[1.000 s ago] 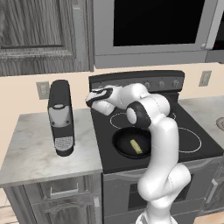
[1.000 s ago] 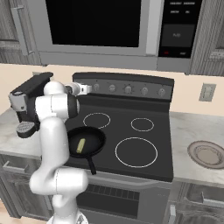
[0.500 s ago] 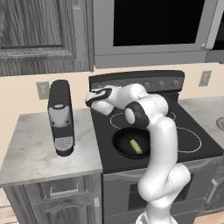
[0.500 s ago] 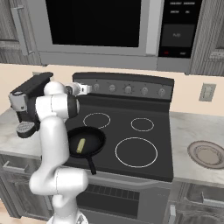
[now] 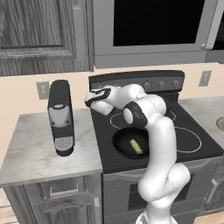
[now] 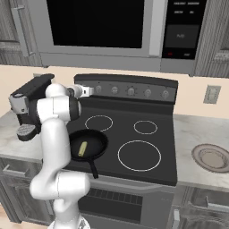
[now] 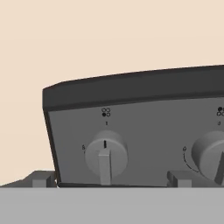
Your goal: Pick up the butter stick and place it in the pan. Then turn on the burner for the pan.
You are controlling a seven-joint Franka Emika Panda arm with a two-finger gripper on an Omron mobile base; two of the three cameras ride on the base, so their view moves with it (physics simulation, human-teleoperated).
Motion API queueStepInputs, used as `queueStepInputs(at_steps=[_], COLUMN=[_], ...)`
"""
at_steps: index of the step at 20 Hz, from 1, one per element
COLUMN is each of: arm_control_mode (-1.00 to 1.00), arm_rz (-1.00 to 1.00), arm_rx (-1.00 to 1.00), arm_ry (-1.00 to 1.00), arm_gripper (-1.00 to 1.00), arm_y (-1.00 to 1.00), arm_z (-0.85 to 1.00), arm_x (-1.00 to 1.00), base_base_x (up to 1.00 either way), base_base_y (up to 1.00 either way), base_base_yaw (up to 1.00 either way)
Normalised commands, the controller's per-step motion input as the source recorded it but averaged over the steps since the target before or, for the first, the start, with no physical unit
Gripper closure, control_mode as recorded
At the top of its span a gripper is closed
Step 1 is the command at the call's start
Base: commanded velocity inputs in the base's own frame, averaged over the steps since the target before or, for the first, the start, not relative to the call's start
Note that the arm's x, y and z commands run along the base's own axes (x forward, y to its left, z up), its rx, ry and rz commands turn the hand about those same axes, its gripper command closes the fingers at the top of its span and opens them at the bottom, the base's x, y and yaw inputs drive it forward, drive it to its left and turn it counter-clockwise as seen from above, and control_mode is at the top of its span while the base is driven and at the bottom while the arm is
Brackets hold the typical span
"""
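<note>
We count one butter stick (image 6: 82,148) and one pan (image 6: 89,144). The stove top shows four burner rings (image 6: 139,155), and its back panel carries six knobs (image 6: 130,91). We also count one coffee machine (image 5: 60,117), one microwave (image 6: 105,26), one plate (image 6: 212,157) and two wall outlets (image 6: 212,94).

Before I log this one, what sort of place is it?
A rendered home kitchen: a black electric stove with a knob panel, a microwave mounted above it, and a coffee machine on the marble counter.
</note>
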Motion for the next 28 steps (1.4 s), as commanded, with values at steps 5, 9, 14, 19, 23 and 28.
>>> queueStepInputs(at_steps=[5,9,14,19,23,28], arm_control_mode=[-1.00,-1.00,-1.00,-1.00,-1.00,-1.00], arm_rz=[0.00,0.00,0.00,0.00,0.00,0.00], arm_rx=[0.00,0.00,0.00,0.00,0.00,0.00], arm_ry=[0.00,0.00,0.00,0.00,0.00,0.00], arm_gripper=[-1.00,-1.00,-1.00,-1.00,-1.00,-1.00], arm_y=[0.00,0.00,0.01,0.04,0.03,0.00], arm_z=[-0.03,-0.03,-0.02,-0.01,-0.01,-0.01], arm_x=[0.07,0.05,0.09,0.12,0.12,0.12], base_base_x=[0.00,0.00,0.00,0.00,0.00,0.00], base_base_y=[0.00,0.00,0.00,0.00,0.00,0.00], base_base_yaw=[0.00,0.00,0.00,0.00,0.00,0.00])
